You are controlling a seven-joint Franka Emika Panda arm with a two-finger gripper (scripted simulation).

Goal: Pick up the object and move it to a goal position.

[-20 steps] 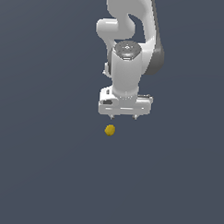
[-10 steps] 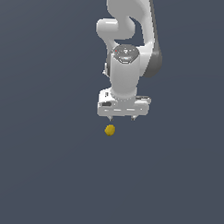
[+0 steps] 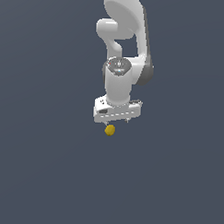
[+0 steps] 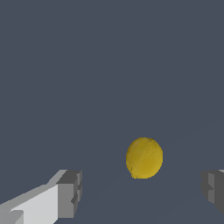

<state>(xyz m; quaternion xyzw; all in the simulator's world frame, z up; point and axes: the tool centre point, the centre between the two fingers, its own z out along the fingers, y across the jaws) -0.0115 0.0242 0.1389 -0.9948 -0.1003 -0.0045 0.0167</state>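
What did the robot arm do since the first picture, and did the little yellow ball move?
The gripper came down toward the yellow ball, closing the gap until it sits just above it. Its fingers are spread wide either side of the ball, and nothing is grabbed yet. The ball stayed in the same spot on the grey floor.

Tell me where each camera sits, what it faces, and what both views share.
Exterior view: off the arm, looking at the white arm and its gripper hanging over the ball.
Wrist view: on the wrist, looking past two grey fingertips at the ball between them, jaws open.
Shared: the ball, the gripper and the plain grey surface.
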